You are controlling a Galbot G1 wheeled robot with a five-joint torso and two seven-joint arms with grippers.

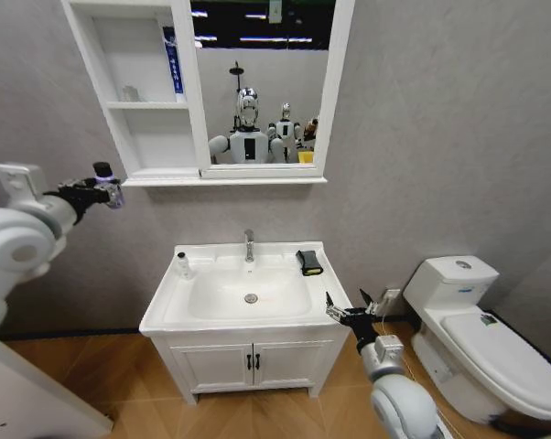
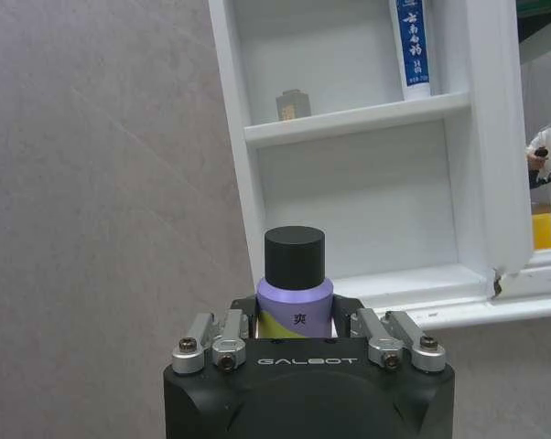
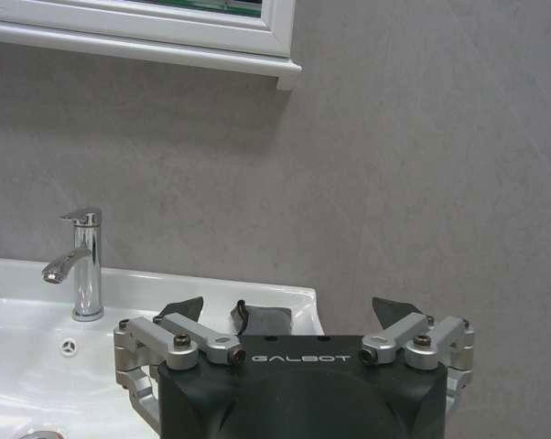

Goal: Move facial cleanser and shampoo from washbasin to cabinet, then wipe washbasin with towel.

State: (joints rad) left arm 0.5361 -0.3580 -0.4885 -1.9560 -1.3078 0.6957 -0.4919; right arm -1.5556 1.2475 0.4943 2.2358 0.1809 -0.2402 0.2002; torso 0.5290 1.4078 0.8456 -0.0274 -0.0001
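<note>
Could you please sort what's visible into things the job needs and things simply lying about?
Job:
purple black-capped bottle in left gripper
white ceramic washbasin
white mirrored wall cabinet
black folded towel
small white bottle

Lying about:
white toilet
blue-lettered tube

White rounded arms end in black "GALBOT"-marked wrists with silver, screw-jointed linkages and black fingertips point(image 3: 392, 309).

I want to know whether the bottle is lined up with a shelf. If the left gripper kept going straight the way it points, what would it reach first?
Probably the cabinet's lower open shelf: the left gripper, shut on the purple bottle, points there. Depth is uncertain.
</note>
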